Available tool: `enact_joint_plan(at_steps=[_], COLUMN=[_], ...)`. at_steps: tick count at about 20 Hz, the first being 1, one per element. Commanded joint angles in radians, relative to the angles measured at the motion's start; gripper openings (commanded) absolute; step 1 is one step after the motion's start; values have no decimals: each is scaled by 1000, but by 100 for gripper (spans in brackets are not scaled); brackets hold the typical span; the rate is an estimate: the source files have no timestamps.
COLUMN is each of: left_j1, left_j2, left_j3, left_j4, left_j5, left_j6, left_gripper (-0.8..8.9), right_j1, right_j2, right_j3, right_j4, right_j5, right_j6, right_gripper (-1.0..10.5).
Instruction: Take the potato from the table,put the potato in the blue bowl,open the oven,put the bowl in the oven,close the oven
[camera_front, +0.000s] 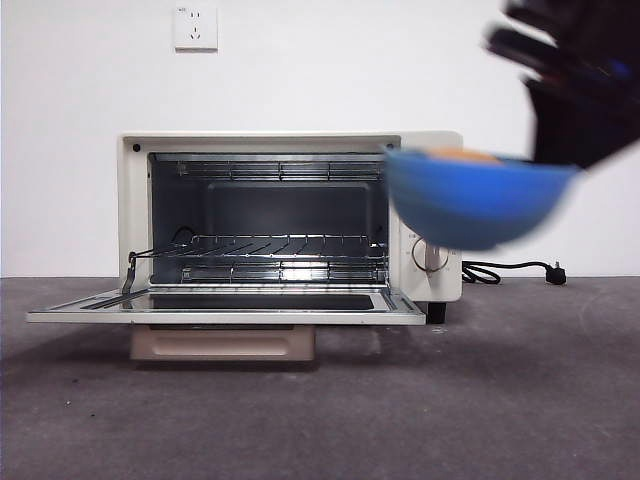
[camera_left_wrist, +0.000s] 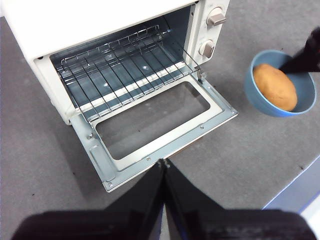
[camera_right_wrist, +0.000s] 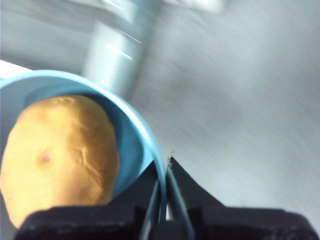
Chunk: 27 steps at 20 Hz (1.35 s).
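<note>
Your blue bowl (camera_front: 470, 205) rides airborne beside the oven (camera_front: 290, 225), potato (camera_right_wrist: 60, 155) inside, right gripper (camera_right_wrist: 166, 167) pinching just its rim. Swing hard and it tips or clips the open door (camera_left_wrist: 155, 127). Left gripper (camera_left_wrist: 164, 162), jaws together and empty, waits above.

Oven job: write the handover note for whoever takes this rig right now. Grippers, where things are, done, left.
Right gripper: shut on the rim of the blue bowl, holding it in the air beside the oven's knob side.
Left gripper: shut, holding nothing, above the table in front of the open door.
Potato: in the bowl.
Oven: door folded down flat, wire rack bare.
Done: potato bowled, oven opened, bowl lifted.
Left: set the bowl on the rack, release it, close the door.
</note>
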Motion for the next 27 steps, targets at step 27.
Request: enact_joint_plan(at_steps=[27], left_j1=[-3], left_j2=[-2], left_j3=[-6], left_j4=[-68], left_j5=[25], left_j6=[31], left_gripper=[-8], right_j1=[85], right_j2=[620], right_j3=[457], right_j4=[326], right_j5=[141], right_j6=[228], right_gripper=[-13])
